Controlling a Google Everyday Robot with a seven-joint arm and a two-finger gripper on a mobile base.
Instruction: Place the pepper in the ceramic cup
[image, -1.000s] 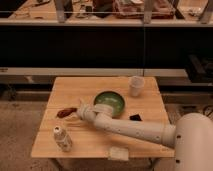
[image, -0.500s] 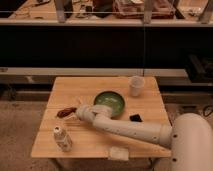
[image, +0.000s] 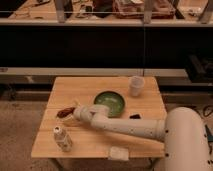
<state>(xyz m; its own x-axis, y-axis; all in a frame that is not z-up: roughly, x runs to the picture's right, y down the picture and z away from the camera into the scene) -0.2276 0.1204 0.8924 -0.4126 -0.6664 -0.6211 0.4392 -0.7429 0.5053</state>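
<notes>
White arm (image: 125, 127) outstretched from the base (image: 189, 142) at lower right, end effector (image: 75, 111) low at its far left end.

I count one wooden table (image: 80, 87). On it there is one of each kind: one pepper (image: 64, 112), one ceramic cup (image: 135, 86), one green bowl (image: 110, 102), one small white bottle (image: 62, 138), one flat white pad (image: 118, 152), and one small dark thing (image: 135, 117) that I cannot identify. This makes six loose things together. I have one arm (image: 130, 129) and one gripper (image: 76, 111), which is over the left part of the table, just beside the pepper.
</notes>
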